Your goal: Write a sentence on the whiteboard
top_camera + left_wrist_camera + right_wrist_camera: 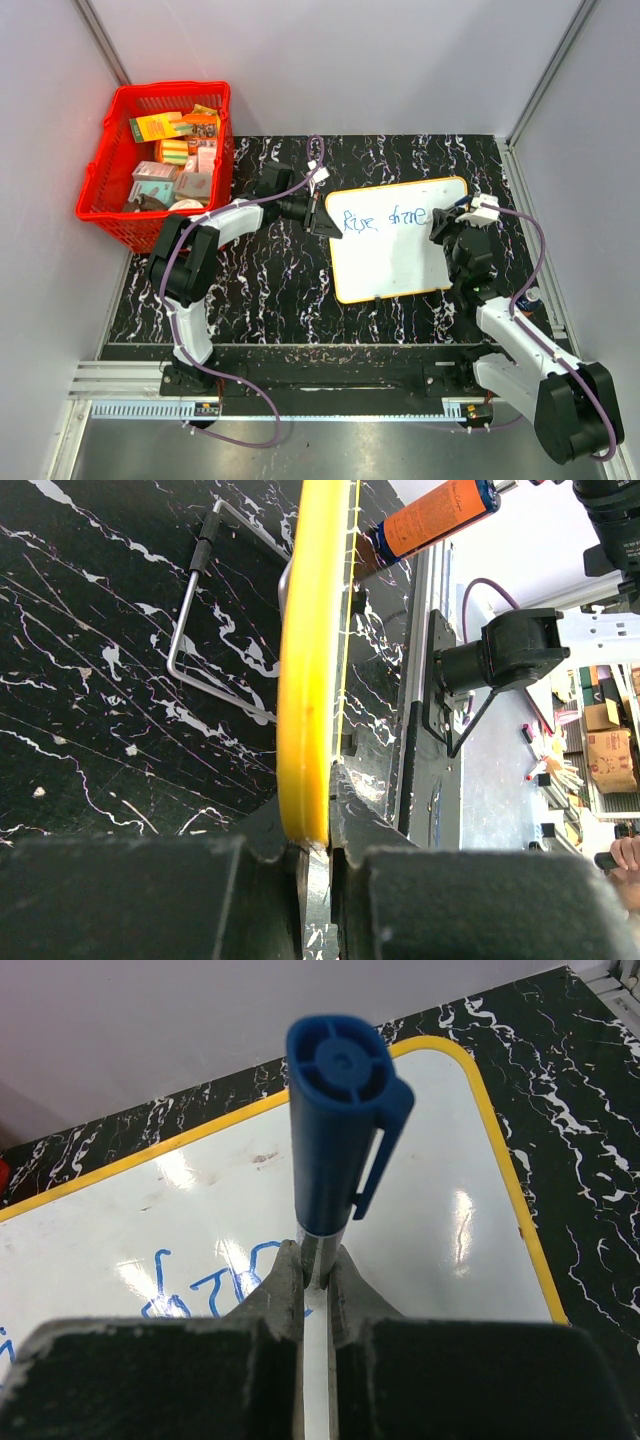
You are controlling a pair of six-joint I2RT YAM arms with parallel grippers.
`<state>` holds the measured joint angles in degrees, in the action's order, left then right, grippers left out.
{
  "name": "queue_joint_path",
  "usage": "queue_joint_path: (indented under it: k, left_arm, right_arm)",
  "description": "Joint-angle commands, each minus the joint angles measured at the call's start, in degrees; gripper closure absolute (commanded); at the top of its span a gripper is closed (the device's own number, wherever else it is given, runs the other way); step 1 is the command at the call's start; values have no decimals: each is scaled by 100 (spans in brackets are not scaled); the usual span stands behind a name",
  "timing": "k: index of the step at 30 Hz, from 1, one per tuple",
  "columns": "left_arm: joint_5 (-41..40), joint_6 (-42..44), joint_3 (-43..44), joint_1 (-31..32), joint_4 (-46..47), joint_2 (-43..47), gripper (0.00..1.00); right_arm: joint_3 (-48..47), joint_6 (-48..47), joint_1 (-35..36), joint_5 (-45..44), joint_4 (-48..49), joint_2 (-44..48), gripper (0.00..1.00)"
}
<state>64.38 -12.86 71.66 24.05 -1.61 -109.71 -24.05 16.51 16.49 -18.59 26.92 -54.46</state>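
The whiteboard (395, 255) lies on the black table (260, 300), a bit right of the middle. The left gripper (322, 216) pinches the board's yellow left edge tight. The right gripper (315, 1275) is squeezed on a blue marker (338, 1140) near the end of the sentence (384, 218), which runs along the board's top.

The whiteboard (430, 1210) is seen to have a smooth, glossy white face in which light spots are mirrored, and its rim (305, 680) appears as smooth yellow plastic. The marker (340, 1110) is capped in smooth blue plastic with a faint sheen, over a silvery barrel. The fingers (275, 1300) of the right gripper (315, 1270) are shown matt black with rough, worn edges. The bench (260, 300) is covered in a black, white-veined marble pattern. The basket (95, 190) is formed of red plastic lattice.
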Motion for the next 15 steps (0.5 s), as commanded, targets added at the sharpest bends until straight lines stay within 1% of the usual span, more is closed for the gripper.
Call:
queue_joint_path:
  k: [1, 3, 7, 10, 15]
  left_arm:
    - [-690, 1207, -161, 258, -261, -253, 100]
    - [-681, 1207, -170, 258, -270, -253, 100]
    - [-690, 1207, -161, 258, -270, -253, 100]
    - [-699, 1198, -178, 258, -270, -253, 100]
    - [-707, 1207, -187, 267, -270, -235, 100]
  right_arm:
    - [-258, -148, -23, -93, 51, 84, 100]
    - [-240, -157, -23, 30, -63, 233, 100]
    - [-170, -113, -23, 320, -283, 882, 100]
    - [-117, -165, -23, 689, -415, 1208, 100]
    - [216, -289, -23, 1374, -222, 1517, 100]
